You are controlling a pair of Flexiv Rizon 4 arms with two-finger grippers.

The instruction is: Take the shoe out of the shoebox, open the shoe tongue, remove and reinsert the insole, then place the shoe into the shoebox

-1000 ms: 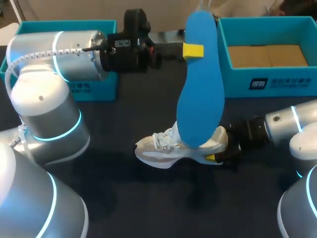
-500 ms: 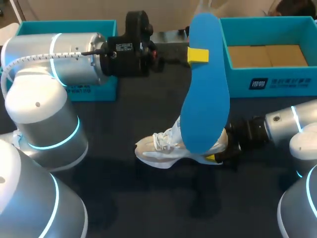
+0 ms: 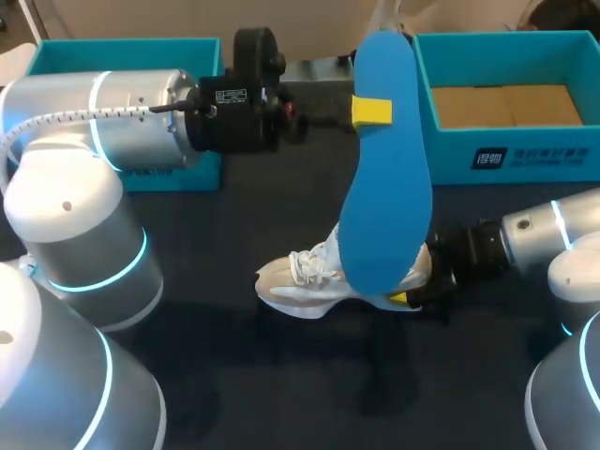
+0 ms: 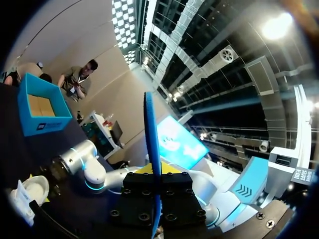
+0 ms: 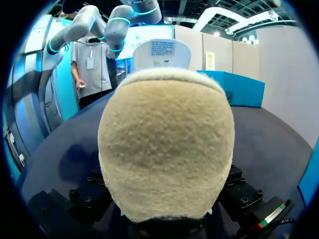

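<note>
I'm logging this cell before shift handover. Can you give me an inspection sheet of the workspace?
Surface: dark table.
Job's things: white shoe mid-table; blue insole held upright over it; open shoebox far right; second shoebox far left.
Clutter: nothing seen.
Grippers: left gripper shut on the insole; right gripper at the shoe's heel.
Cables: white braided cable along the left arm.
Surroundings: people nearby; large lit screen.

Insole [image 3: 384, 178] over shoe [image 3: 298, 277], not touching
</note>
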